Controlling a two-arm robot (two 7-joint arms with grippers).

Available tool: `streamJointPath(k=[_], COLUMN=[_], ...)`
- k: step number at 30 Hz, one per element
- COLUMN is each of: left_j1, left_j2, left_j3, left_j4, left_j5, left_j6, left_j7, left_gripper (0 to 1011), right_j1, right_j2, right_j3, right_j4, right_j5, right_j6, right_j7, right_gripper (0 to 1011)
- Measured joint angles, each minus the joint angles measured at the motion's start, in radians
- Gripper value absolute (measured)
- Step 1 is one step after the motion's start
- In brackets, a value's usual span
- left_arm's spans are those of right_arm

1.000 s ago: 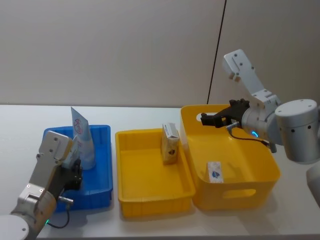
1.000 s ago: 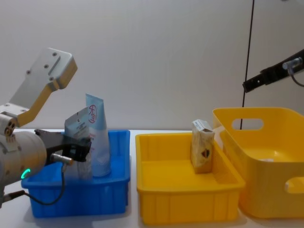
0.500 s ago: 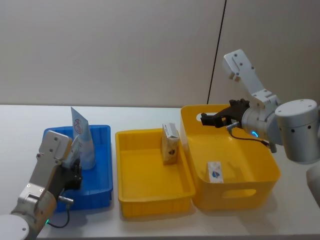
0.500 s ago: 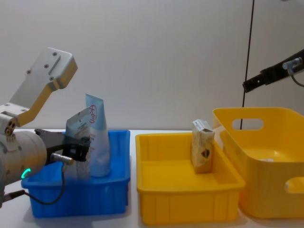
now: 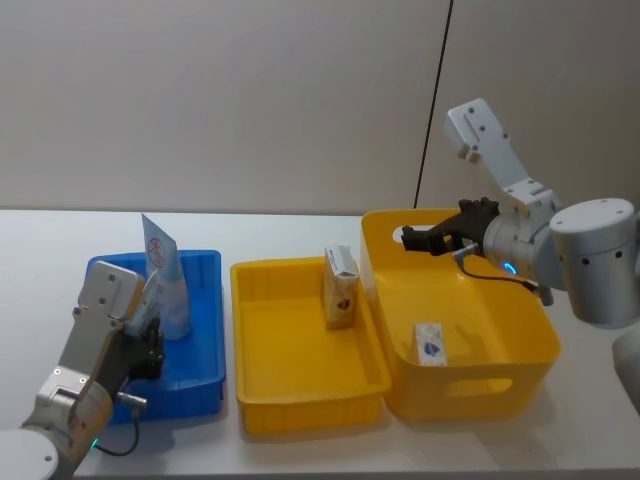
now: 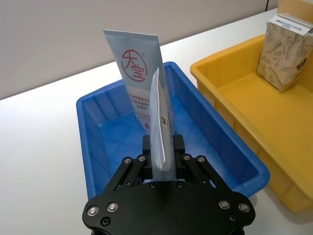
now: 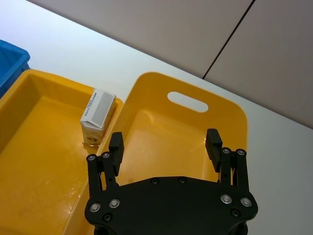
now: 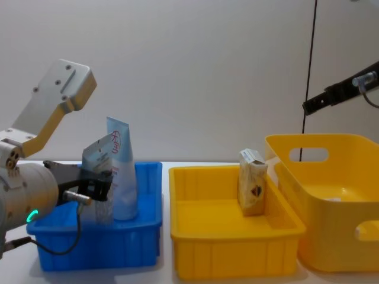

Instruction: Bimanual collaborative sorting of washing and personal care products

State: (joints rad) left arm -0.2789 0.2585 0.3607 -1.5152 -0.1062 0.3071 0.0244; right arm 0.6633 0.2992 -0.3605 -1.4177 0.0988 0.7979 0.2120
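On the white tabletop (image 5: 60, 240), the shallow yellow plastic tray (image 5: 300, 350) in the middle serves as the marker for everything else. Farthest to its left, the left gripper (image 6: 161, 147) reaches into the blue plastic tray (image 5: 205, 340), which stands just left of the yellow tray. Its fingers (image 6: 179, 147) are narrowed onto the lower edge of a pale whitish flat pouch (image 6: 160, 122) and grip it upright on edge. On the side of the pouch away from the gripper, also left of the yellow tray and inside the blue one, a pale-blue squeeze tube with a red logo (image 6: 134, 78) stands upright, taller than the pouch; whether the two touch cannot be told. Inside the yellow tray, at its far right corner against the wall, a tan speckled cardboard box with a white top (image 5: 340, 290) stands upright. Just right of the yellow tray, touching its side, sits the big yellow handled basket (image 5: 480, 385). A small white flat pack with a blue mark (image 5: 430, 343) lies on its floor towards the front. The right gripper (image 7: 164, 141) hovers right of the yellow tray, above the basket's far rim, fingers spread wide and holding nothing.
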Motion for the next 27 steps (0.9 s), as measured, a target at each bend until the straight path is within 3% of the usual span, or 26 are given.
streamJointPath(k=[17, 27], left_j1=[0.000, 0.004], left_j2=[0.000, -0.001], left_j3=[-0.001, -0.016], left_j4=[-0.001, -0.019], left_j5=[0.001, 0.006], left_j6=[-0.001, -0.033], left_j7=[0.000, 0.005], left_gripper=[213, 213], right_j1=[0.000, 0.000], right_j2=[0.000, 0.000], right_j3=[0.000, 0.000], right_j4=[0.000, 0.000], right_j5=[0.000, 0.000], right_j6=[0.000, 0.000], right_j7=[0.000, 0.000], right_gripper=[1004, 1003])
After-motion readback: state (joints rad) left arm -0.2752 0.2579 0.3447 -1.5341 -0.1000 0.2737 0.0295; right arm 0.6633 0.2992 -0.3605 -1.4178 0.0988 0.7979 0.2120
